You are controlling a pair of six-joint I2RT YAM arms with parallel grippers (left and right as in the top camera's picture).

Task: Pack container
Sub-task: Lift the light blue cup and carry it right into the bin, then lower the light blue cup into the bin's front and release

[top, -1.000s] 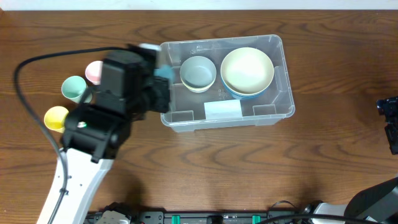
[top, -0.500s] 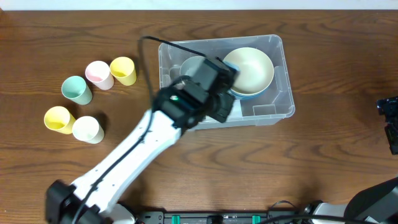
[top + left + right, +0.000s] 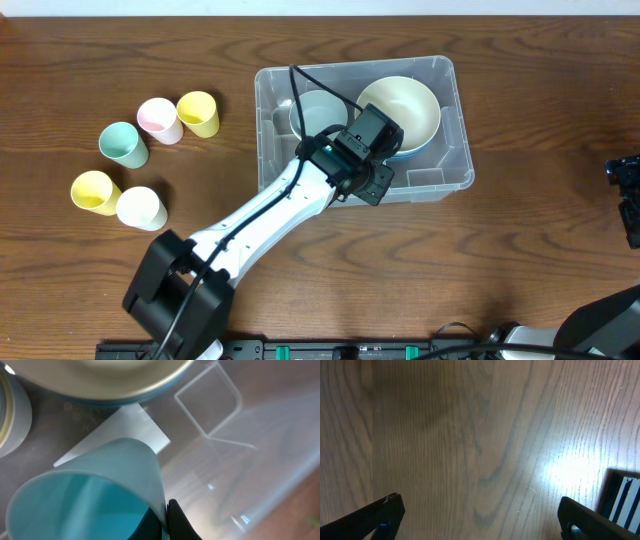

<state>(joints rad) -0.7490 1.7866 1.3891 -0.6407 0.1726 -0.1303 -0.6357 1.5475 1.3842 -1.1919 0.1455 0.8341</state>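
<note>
Container [image 3: 350, 66]: clear rigid plastic bin, rectangular, rounded corners, moulded inner ridges, on wood-grain table [image 3: 500, 260], directly below the left gripper [image 3: 166, 521]. Left jaws pinch the thin wall of a smooth, tilted light-blue cup [image 3: 95, 490], held over the bin's flat white label [image 3: 125, 427]. Past the jaws, inside the bin: round cream bowl [image 3: 400, 105] nested in blue bowl [image 3: 130, 399], grey bowl [image 3: 315, 110] beside them. Right gripper [image 3: 482, 512]: jaws spread wide over bare wood, well apart from the bin.
</note>
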